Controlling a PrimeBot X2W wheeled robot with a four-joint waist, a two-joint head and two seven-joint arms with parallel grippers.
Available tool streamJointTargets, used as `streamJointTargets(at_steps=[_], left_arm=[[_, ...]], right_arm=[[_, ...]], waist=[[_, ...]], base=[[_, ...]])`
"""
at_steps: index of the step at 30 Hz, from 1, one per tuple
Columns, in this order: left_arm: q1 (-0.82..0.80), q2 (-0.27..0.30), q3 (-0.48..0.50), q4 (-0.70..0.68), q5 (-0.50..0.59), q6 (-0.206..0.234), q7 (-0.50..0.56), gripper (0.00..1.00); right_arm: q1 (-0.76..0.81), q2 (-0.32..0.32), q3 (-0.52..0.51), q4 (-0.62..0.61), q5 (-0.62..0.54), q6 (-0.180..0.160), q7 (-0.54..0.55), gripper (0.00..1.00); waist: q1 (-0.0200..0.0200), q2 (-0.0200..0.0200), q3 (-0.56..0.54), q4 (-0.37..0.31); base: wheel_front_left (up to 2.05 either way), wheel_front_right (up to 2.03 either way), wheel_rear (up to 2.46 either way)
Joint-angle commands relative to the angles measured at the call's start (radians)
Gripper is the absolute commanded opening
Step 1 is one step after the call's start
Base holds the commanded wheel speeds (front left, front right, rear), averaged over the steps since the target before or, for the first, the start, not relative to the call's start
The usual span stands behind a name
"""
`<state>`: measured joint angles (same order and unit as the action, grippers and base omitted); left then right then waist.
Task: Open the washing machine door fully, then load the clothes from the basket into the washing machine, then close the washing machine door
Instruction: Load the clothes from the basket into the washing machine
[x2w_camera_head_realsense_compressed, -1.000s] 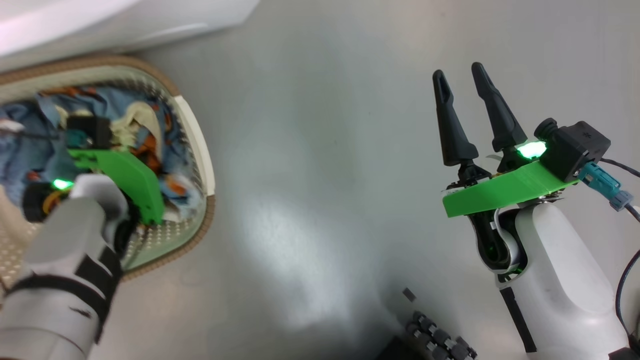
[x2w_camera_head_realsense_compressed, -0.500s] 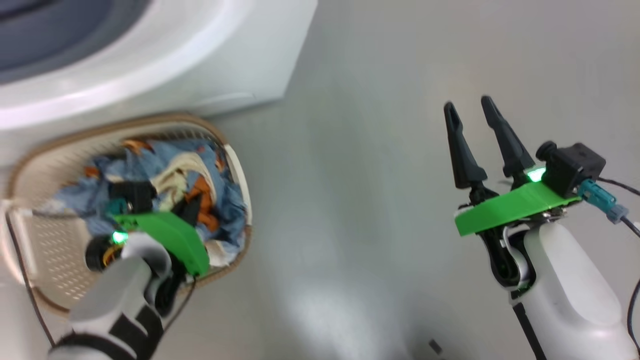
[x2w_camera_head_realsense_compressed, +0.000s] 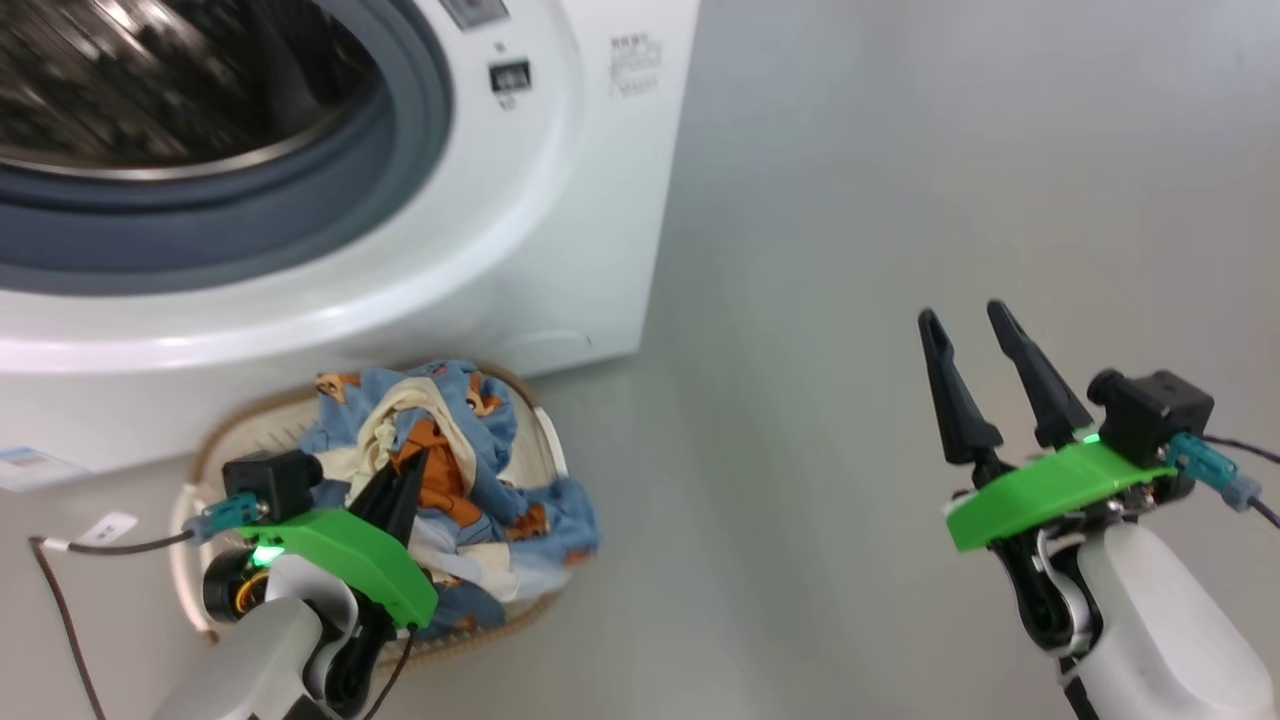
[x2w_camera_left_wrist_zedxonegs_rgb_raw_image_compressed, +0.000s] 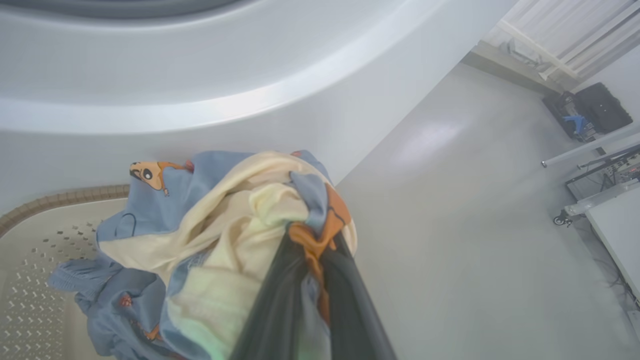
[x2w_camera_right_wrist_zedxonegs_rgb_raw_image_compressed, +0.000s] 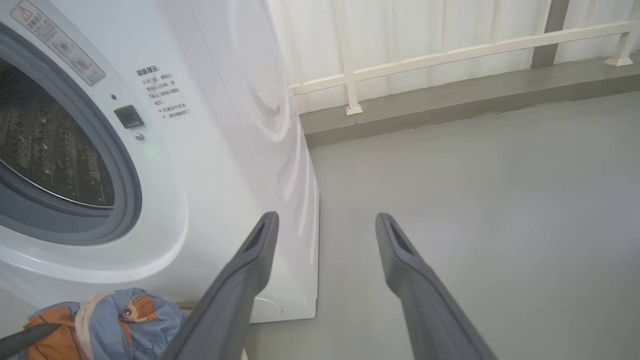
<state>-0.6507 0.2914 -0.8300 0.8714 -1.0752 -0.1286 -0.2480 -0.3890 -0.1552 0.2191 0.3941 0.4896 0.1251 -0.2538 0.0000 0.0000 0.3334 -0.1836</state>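
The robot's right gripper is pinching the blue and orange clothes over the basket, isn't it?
No, the left gripper pinches the clothes over the basket, as the left wrist view shows. The right gripper is open and empty.

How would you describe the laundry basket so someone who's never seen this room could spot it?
Find the white washing machine with its round front opening. On the grey floor right at its foot sits the basket: cream perforated plastic with a brown woven-look rim. It alone is heaped with blue and orange clothes, pinched by the left gripper.
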Motion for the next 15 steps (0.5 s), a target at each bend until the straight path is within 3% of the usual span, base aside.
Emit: streamJointTargets(at_steps=[1,15], left_arm=[[0.009,0.028,0.048,-0.036,0.008,-0.002,-0.013,0.0],[0.226,0.009,0.347,-0.333,0.232,0.031,-0.014,0.0]], right_arm=[[0.024,-0.013,0.014,-0.017,0.005,0.006,-0.008,1.0],[0.113,-0.065,0.001,0.002,0.035,0.006,-0.008,1.0]], waist=[[0.0,0.0,-0.121,0.063],[0.0,0.0,-0.29,0.136]], base=[[0.0,0.0,0.0],[0.0,0.0,0.0]])
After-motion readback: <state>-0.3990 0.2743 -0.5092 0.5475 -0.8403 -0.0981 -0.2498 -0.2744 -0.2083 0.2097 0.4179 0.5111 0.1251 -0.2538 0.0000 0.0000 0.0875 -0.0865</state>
